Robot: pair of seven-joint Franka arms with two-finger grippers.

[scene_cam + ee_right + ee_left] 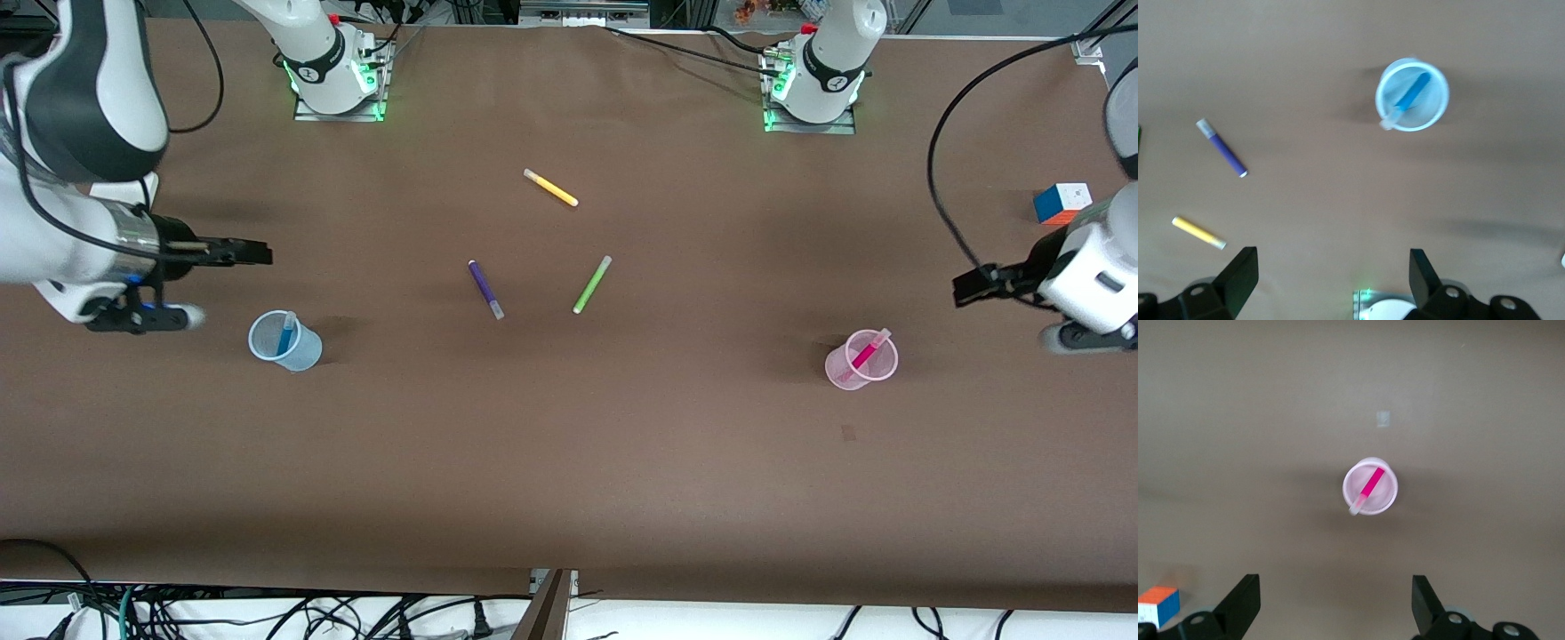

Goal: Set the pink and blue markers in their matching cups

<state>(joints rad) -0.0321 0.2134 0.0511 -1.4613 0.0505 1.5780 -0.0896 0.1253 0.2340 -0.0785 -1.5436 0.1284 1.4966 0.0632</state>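
The blue marker (286, 336) stands slanted inside the pale blue cup (307, 354) toward the right arm's end of the table, and the right wrist view shows the marker (1413, 92) in the cup (1437, 107) too. The pink marker (867, 353) leans inside the pale pink cup (836, 366) toward the left arm's end, and the left wrist view shows the marker (1371, 482) in the cup (1387, 499). My right gripper (265, 255) hangs open and empty over bare table close to the blue cup. My left gripper (960, 292) hangs open and empty over bare table close to the pink cup.
A purple marker (485, 289) and a lime-green marker (592, 284) lie mid-table. A yellow marker (550, 188) lies farther from the front camera. A colour cube (1061, 203) sits at the left arm's end. Cables trail along the table's edges.
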